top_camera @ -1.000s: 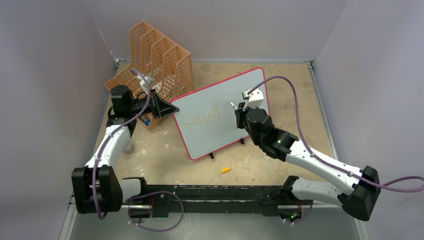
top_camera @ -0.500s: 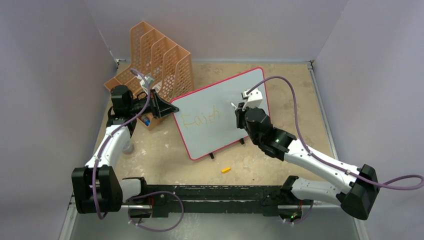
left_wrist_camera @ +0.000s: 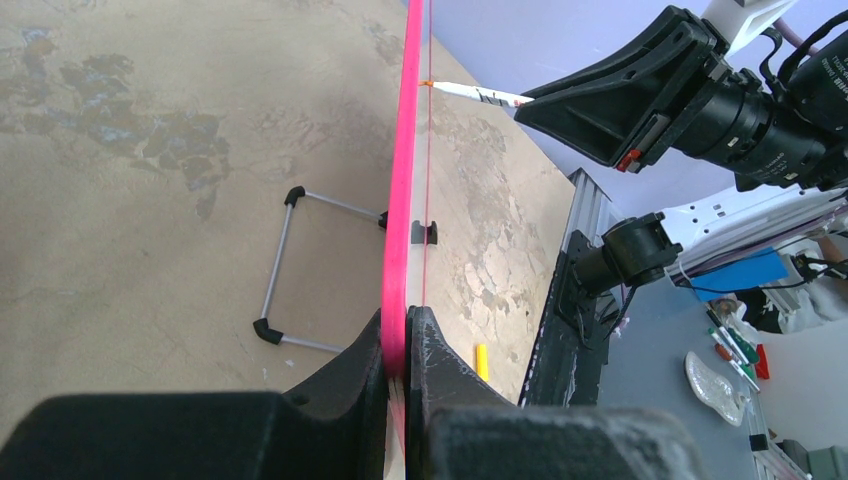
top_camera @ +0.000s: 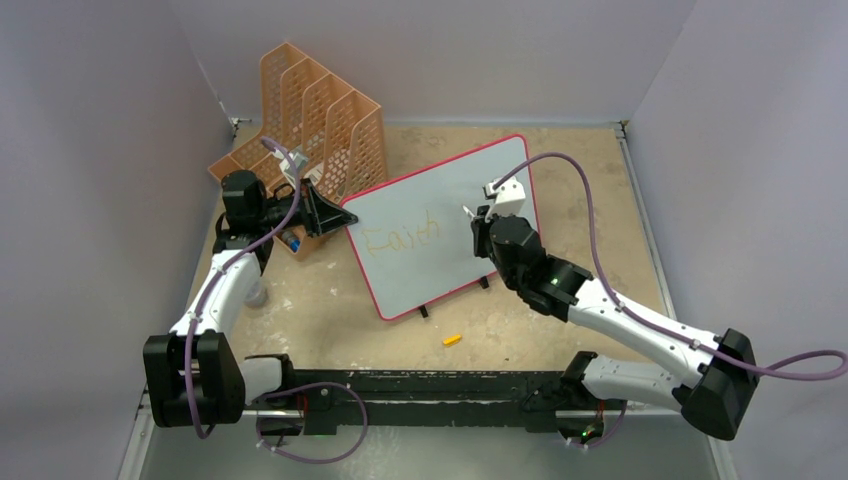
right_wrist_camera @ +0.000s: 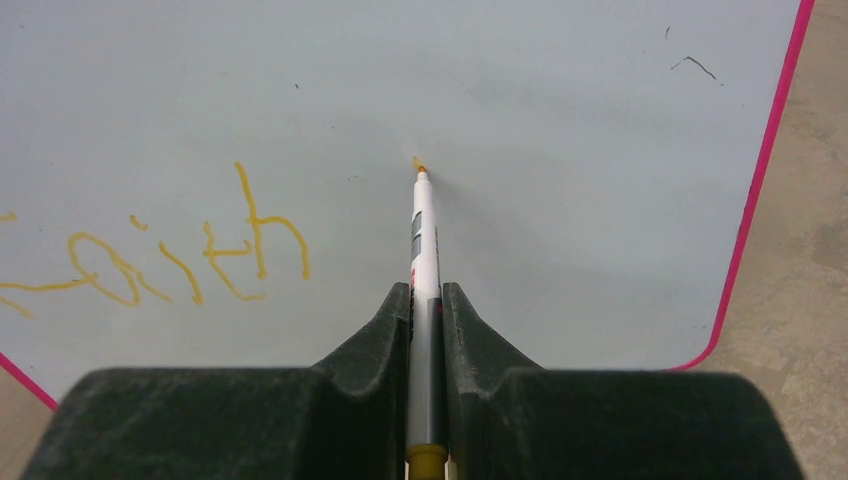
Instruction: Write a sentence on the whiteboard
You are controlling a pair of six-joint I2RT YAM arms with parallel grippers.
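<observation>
Little moved: your right gripper [right_wrist_camera: 427, 292] stays clamped on marker [right_wrist_camera: 421, 240], tip touching whiteboard [top_camera: 440, 185] just past sentence [top_camera: 400, 237] (next word starts there); left gripper [left_wrist_camera: 403, 322] pinches whiteboard edge, steadying it.

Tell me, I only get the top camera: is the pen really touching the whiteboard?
Observer: Yes. In the right wrist view the marker, pinched in the right claw, has its orange tip on the whiteboard, just right of the yellow word.
Child: Is the other claw holding the board?
Observer: Yes. The left wrist view shows the left claw shut on the pink frame.
Child: What's behind the board?
Observer: A thin wire leg sticks out from its back and rests on the table.
</observation>
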